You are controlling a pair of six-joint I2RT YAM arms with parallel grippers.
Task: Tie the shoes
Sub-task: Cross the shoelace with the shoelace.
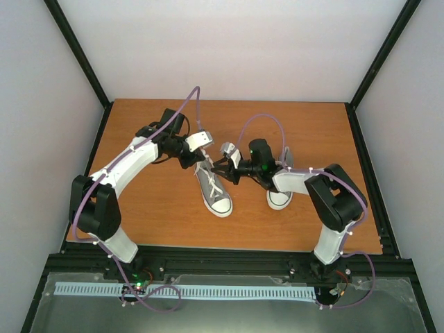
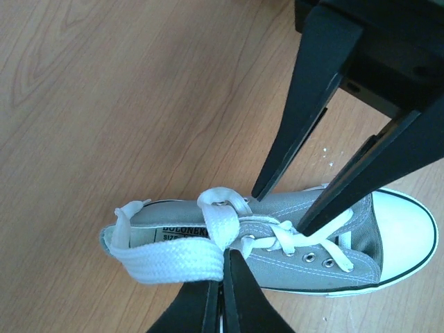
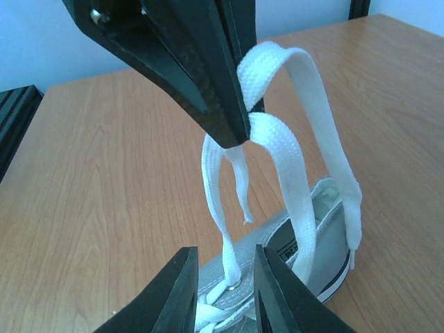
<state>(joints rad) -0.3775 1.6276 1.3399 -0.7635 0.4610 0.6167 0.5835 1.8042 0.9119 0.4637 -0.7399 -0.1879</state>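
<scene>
Shoe (image 1: 216, 191) stands mid-tabletop (image 1: 159, 215), sole down, white toe cap toward the arm bases. Other shoe (image 1: 279, 199) is to its right, apart from it and mostly hidden under the right arm; only the toe and heel ends show.

Left tool (image 2: 223, 262) is pressed together at the heel end of the shoe, pinching the lace (image 2: 173, 260). The lace is a flat white band lifted off the top eyelets. In the right wrist view it hangs from the pinch as loops, with one loose end dangling below.

Right tool (image 3: 223, 253) is spread, low over the eyelets. One lace strand rises between its fingers and appears to touch neither. In the left wrist view its two fingers slant down from the upper right, with the tips at the shoe's upper beside the lace crossings.

Lower eyelets are laced and crossed toward the toe cap.
</scene>
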